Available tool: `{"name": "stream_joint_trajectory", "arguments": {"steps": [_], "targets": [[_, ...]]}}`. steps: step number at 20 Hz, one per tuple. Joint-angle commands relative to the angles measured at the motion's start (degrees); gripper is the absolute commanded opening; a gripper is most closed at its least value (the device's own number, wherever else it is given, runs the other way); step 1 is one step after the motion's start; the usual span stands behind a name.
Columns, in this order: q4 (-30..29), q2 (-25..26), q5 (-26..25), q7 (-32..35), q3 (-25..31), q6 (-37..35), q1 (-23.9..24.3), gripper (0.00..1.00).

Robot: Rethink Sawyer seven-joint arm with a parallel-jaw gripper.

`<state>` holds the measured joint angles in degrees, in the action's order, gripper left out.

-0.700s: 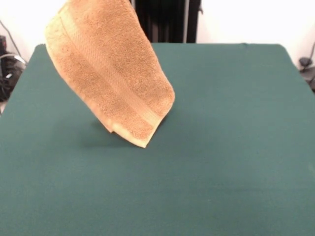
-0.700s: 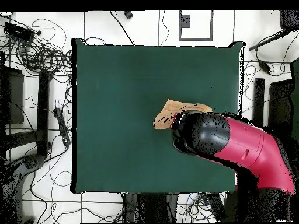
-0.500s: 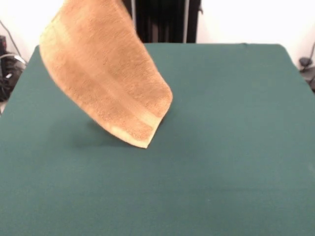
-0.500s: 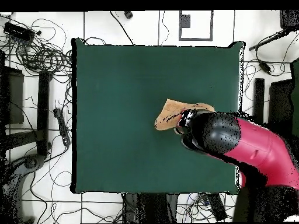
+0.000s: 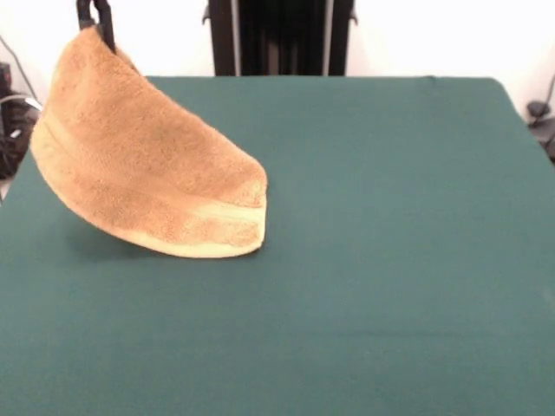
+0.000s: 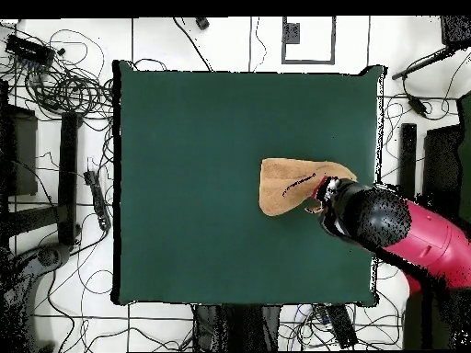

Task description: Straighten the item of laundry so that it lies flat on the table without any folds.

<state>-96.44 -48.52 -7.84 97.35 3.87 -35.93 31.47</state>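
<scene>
Towel, front view: golden-tan terry towel (image 5: 147, 186) hanging from 1 raised corner at upper left, draped down to the right, its lower edge resting on the green tabletop (image 5: 390, 260).
Band, front view: paler woven band (image 5: 227, 211) runs near the low hem; cloth curves over itself, so it is not flat.
Claw, front view: dark claw (image 5: 97, 19) at the top edge, clamped on the towel's upper corner.
Towel, overhead view: towel (image 6: 281, 184) lies right of the tabletop's middle, a rounded tan shape with 1 dark crease line.
Tabletop, overhead view: green tabletop (image 6: 184, 138) far larger than the towel, room to spread on all sides.
Arm, overhead view: red and black arm (image 6: 405, 234) covers the claw and the held corner.
Handling, judged: light, soft, limp; likely to sag and fold under its own weight, with terry dragging on the cloth.
Grip point, judged: a corner or hem edge, pulled low and outward.
</scene>
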Motion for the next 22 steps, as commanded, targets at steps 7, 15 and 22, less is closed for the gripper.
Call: {"name": "stream_joint_trajectory", "arguments": {"steps": [7,15,22], "targets": [[-1.0,-1.0,-6.2,-16.3,13.1,-9.6,11.0,0.0],[-0.9,-4.5,-7.4,-12.6,13.7,-13.6,10.4,0.0],[-0.8,-4.9,-8.1,-11.0,14.1,-14.5,10.1,0.0]]}}
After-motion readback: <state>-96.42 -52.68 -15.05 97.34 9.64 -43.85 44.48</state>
